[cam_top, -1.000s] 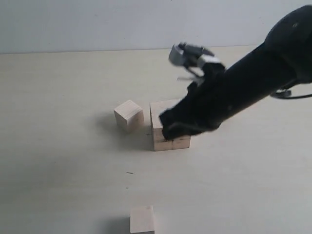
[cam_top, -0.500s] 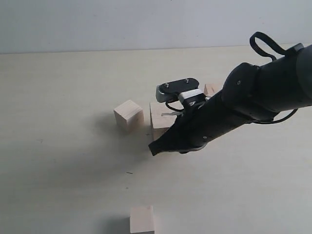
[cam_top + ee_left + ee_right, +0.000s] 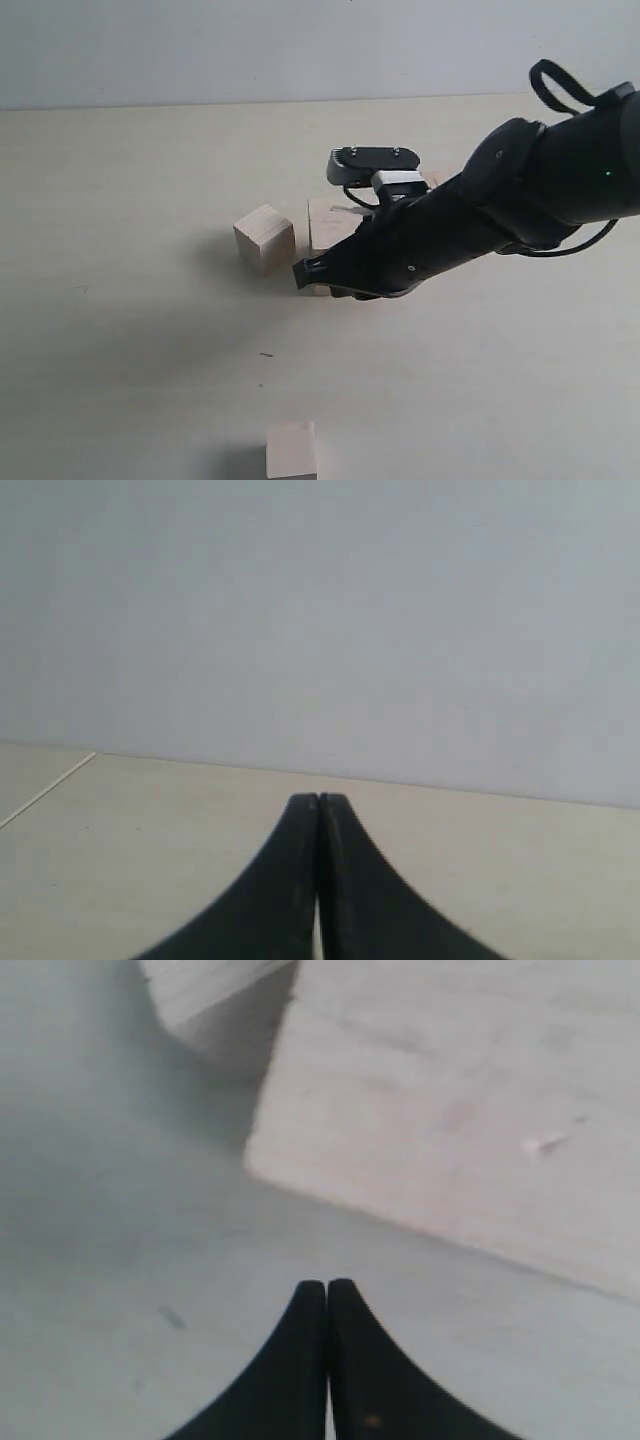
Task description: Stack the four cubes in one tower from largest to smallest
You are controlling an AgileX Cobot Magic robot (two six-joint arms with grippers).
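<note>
Exterior view: no tower yet, all stacking left to do. Largest cube [image 3: 328, 222] on table [image 3: 120, 330], partly behind right gripper [image 3: 301, 272]. Second cube [image 3: 264, 236] just beside it. Third cube [image 3: 291, 450] well apart. 4th partly seen behind right arm. Right gripper closed, empty. Left gripper [image 3: 318, 805] closed, empty, no cubes nearby.

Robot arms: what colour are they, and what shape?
The right arm is thick, rounded and black, with a grey-and-white camera block on its wrist, a looping black cable and a tiny green light. The right gripper and left gripper are black, with two curved fingers tapering to thin tips.
</note>
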